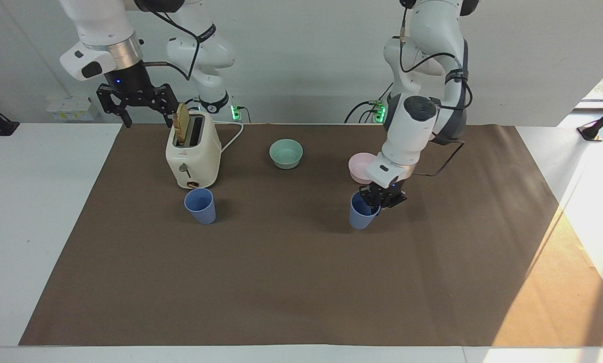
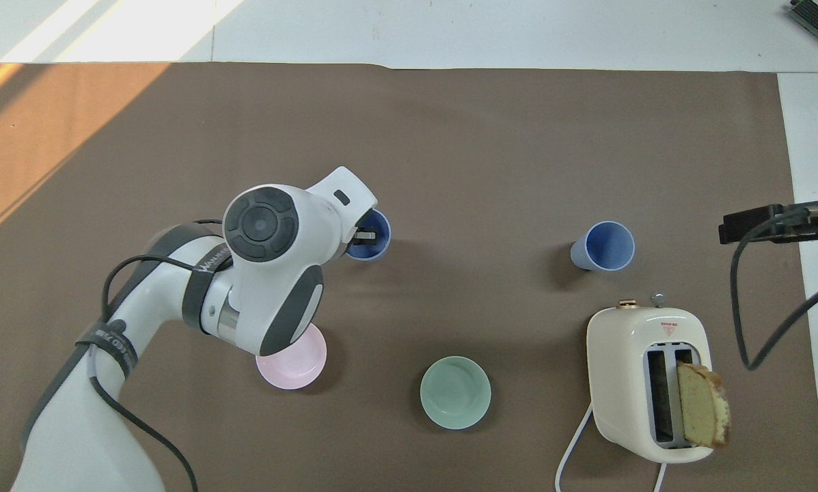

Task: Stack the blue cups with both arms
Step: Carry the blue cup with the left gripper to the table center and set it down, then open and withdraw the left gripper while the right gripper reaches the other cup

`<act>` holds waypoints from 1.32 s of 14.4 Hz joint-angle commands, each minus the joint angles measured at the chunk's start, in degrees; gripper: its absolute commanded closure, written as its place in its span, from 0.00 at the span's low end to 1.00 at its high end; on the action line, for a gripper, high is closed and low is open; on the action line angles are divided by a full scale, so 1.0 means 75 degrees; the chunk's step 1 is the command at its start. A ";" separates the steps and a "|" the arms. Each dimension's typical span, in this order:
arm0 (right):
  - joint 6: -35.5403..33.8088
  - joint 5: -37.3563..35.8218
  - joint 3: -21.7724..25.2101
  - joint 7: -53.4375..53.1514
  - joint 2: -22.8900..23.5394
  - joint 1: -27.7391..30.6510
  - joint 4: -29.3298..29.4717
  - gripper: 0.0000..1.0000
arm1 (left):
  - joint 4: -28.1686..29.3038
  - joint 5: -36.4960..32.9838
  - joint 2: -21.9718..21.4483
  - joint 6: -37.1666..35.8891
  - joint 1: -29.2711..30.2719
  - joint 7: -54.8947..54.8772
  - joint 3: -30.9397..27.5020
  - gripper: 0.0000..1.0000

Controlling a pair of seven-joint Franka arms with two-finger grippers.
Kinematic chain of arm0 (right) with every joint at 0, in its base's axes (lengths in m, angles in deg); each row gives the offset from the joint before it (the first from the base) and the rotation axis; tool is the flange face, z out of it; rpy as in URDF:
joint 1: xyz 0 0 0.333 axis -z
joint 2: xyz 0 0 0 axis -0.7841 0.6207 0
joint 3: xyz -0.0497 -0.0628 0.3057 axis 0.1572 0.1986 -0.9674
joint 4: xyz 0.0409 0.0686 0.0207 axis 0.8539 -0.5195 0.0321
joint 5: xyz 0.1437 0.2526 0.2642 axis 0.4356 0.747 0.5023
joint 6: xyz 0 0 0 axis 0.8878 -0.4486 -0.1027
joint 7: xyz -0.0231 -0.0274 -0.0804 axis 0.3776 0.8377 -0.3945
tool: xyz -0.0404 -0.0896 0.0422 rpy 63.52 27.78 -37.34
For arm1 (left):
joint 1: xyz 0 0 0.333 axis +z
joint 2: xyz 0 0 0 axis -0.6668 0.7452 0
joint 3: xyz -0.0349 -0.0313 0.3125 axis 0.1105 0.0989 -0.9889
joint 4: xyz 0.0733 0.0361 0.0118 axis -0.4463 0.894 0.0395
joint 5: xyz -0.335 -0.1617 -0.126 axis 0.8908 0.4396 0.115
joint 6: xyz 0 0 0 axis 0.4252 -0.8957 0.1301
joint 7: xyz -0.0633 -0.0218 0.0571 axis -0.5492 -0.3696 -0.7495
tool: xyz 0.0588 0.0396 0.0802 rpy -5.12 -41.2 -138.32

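Brown-covered table point(image 1: 281, 282), white wall at my back. Item: blue cup point(image 1: 361, 214), pinched at its rim by my left hand point(image 1: 377, 200), one finger inside, just off the pink bowl point(image 1: 356, 169). Item: second blue cup point(image 1: 199, 205), standing before the toaster point(image 1: 193, 154). My right hand point(image 1: 135, 103), fingers spread, waits above the table edge beside the toaster.

Bare mat point(image 1: 281, 217) between held cup point(image 1: 361, 214) and standing cup point(image 1: 199, 205); toaster point(image 1: 193, 151) just beside latter.
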 commanded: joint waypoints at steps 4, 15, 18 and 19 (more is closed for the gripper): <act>0.0098 0.0019 -0.0040 -0.0084 -0.0119 0.0041 -0.0128 0.00 | -0.0024 0.0071 0.0376 0.0689 -0.0438 0.0555 -0.0154 0.34; 0.0669 0.0253 -0.0004 -0.0131 -0.0330 0.0217 -0.1180 0.00 | -0.0164 -0.0011 -0.1755 -0.1476 0.0931 -0.0320 -0.0271 0.00; 0.1467 0.0253 -0.0016 -0.0154 -0.0237 0.0123 -0.2024 0.00 | -0.0445 -0.0023 -0.2143 -0.2777 0.1832 -0.1643 -0.0294 0.00; 0.1724 0.0253 -0.0016 -0.0166 -0.0132 0.0123 -0.2270 0.00 | -0.0515 -0.0023 -0.2225 -0.3082 0.2149 -0.2170 -0.0294 0.00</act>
